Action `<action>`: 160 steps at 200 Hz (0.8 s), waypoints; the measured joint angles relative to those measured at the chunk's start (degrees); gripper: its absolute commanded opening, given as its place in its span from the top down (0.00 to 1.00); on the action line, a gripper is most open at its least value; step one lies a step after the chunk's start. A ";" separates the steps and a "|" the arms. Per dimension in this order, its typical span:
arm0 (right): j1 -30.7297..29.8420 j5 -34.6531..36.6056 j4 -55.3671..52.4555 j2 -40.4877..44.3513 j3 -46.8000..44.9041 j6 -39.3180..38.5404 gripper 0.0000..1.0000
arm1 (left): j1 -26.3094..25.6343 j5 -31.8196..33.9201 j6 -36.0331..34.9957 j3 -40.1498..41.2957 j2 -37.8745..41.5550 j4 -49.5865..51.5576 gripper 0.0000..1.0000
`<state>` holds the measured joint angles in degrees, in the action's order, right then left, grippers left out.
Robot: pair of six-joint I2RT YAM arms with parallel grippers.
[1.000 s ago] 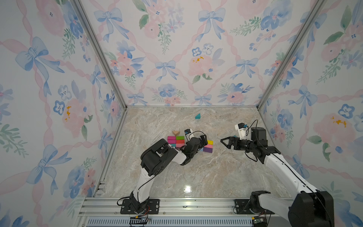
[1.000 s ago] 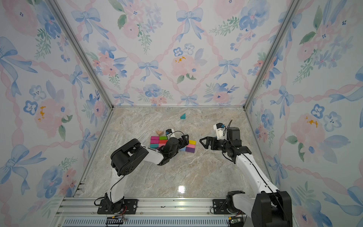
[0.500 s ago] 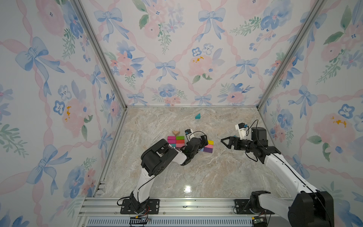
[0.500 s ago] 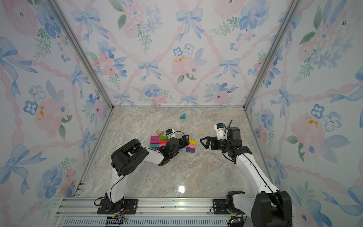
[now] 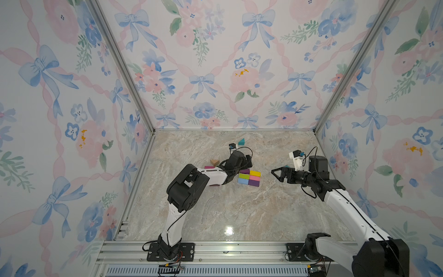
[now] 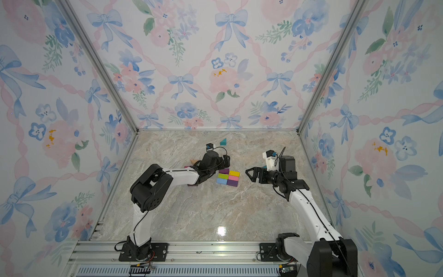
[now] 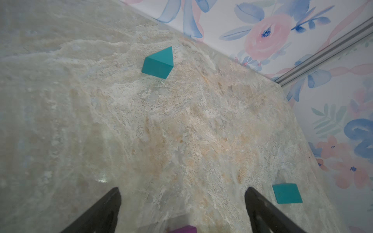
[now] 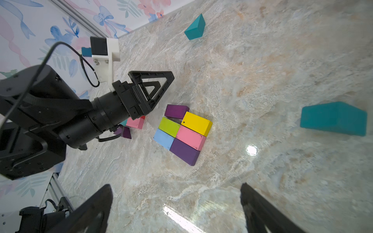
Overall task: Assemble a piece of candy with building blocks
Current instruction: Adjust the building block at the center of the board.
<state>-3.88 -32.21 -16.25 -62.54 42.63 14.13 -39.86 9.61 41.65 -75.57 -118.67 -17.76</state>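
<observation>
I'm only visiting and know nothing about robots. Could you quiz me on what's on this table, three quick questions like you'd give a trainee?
1. True or false: the yellow block touches the pink block beside it.
2. The right fingers hold: A) the yellow block, B) nothing, C) the pink block.
3. How many teal pieces does the left wrist view show?
Key: 1 true; 2 B; 3 two, a teal prism and a teal block.
</observation>
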 measured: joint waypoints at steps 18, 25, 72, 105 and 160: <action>0.31 1.46 -0.04 1.51 -0.74 -0.04 0.01 | 0.52 -2.82 -4.90 -11.47 -1.33 9.97 0.05; 0.44 1.79 -0.07 1.81 -1.01 -0.04 0.01 | 0.59 -3.82 -6.60 -15.52 -2.05 13.20 0.05; 0.79 2.23 -0.11 1.90 -2.40 0.15 0.01 | 0.57 -9.07 -12.90 -26.53 -7.15 27.65 0.03; 0.79 2.21 -0.11 1.90 -2.40 0.24 0.01 | 0.15 -11.04 -14.25 -26.86 -11.13 33.29 0.02; 0.79 2.21 -0.22 1.90 -3.34 0.15 0.01 | -2.01 -12.72 -15.32 -27.08 -12.39 35.76 0.02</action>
<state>-3.09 -30.00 -16.47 -60.64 39.29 14.28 -41.87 -3.11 26.33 -102.65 -131.07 18.00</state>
